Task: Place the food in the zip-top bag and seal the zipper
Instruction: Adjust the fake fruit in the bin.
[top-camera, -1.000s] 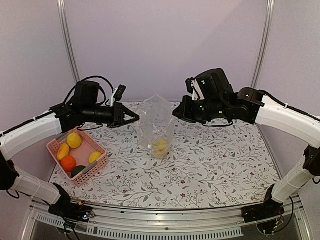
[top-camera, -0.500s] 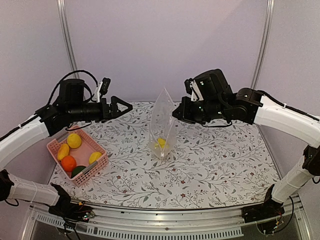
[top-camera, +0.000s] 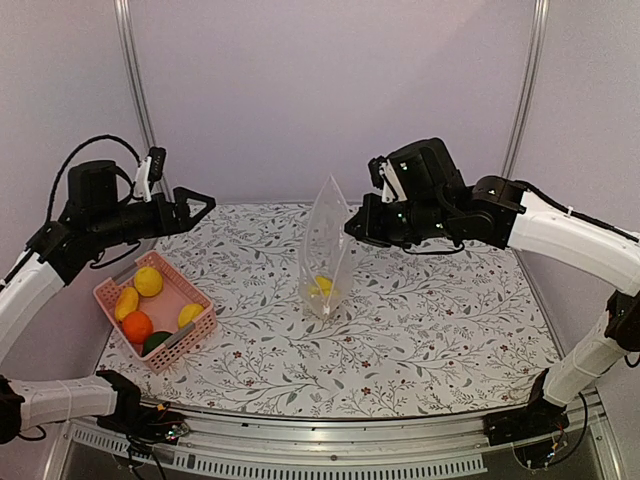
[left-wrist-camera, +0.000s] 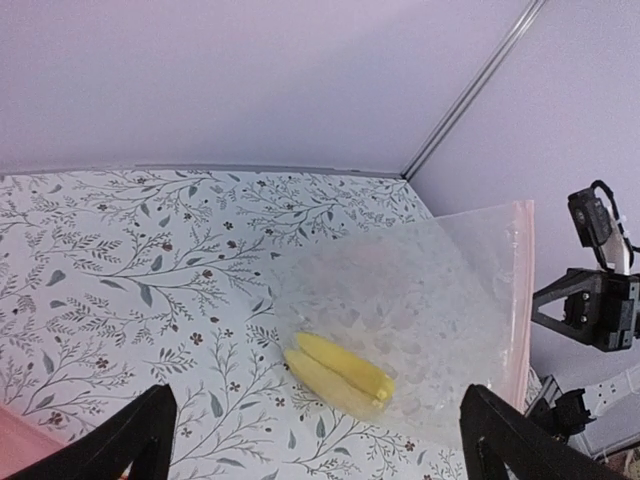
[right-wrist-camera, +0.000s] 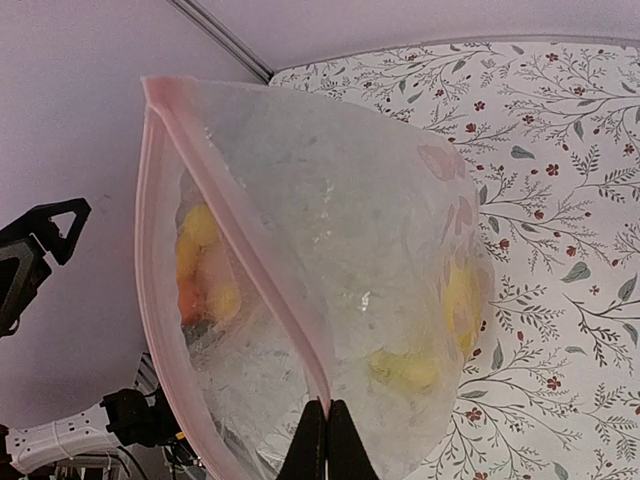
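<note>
1. My right gripper pinches the bag by its top edge, hanging it upright.
2. My left gripper, spread and empty, hovers left of the bag.
3. Some bananas lie inside the bag; other fruit waits in the basket, further left.
4. Held one-sided, the bag could sag shut and reject fruit.

Bright, even, soft lighting; sharp focus; faint glare on the zip-top bag.
</note>
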